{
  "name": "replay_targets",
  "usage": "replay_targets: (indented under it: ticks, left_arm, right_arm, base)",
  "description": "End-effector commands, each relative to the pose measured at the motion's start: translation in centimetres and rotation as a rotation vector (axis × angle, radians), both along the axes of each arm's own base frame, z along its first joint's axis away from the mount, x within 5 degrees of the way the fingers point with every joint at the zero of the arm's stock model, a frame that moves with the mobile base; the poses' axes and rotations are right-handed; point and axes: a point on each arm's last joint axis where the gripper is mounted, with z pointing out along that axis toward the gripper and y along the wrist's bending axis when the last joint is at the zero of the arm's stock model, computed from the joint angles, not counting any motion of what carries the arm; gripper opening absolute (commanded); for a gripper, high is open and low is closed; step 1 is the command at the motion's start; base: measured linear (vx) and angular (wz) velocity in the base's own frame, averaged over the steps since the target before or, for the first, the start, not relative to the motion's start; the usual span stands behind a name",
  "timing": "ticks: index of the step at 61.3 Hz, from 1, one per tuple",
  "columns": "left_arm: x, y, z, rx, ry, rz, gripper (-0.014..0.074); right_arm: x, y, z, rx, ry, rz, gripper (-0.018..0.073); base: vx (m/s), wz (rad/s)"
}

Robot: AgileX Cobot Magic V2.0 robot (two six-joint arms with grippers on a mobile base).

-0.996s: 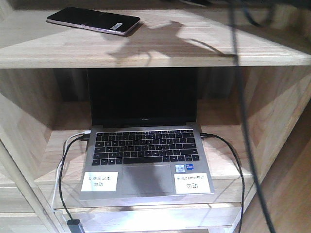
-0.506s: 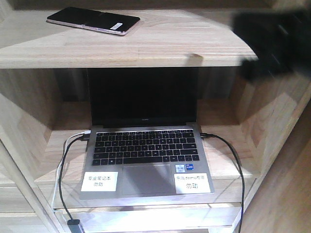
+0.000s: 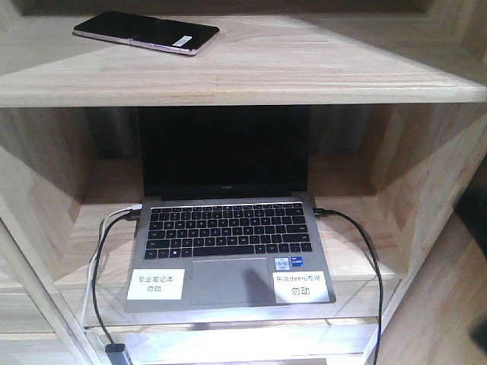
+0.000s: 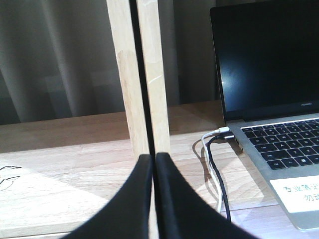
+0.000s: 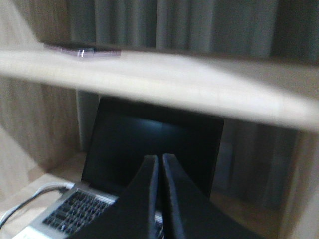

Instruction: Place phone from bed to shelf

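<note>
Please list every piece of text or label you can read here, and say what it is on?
"专业笔记本 勿动": white label on the laptop, left palm rest.
"勿动": right white label; its upper line is too blurred.
Blue stickers, the logo under the screen and the phone sticker: too small to read.

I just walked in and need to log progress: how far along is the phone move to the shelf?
It looks essentially done: the phone lies flat on the shelf's upper board, above the open laptop. Nothing is in hand: the left gripper and right gripper are both shut and empty. Nothing appears left beyond parking the arms.
</note>
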Motion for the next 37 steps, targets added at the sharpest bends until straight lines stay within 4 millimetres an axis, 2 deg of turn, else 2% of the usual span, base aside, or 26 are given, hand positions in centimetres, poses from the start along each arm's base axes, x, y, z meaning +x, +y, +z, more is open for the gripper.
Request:
replay_targets:
  ticks: [1, 14, 37]
  left_arm:
    - [-0.1, -0.1, 1.5, -0.009, -0.101, -0.006, 0.0001]
    - [-0.1, -0.1, 1.5, -0.009, -0.101, -0.006, 0.0001]
    - [-0.1, -0.1, 1.5, -0.009, -0.101, -0.006, 0.0001]
  right_arm:
    - [-1.0, -0.9, -0.3, 0.05, -0.057, -0.052, -0.0003]
    - [-2.5, -1.7, -1.7, 0.075, -0.118, -0.077, -0.0003]
    - [-2.6, -1.7, -1.7, 0.077, -0.122, -0.075, -0.0003]
  base:
    - [0.0, 0.0]
    - [0.0, 0.0]
    - [0.0, 0.0]
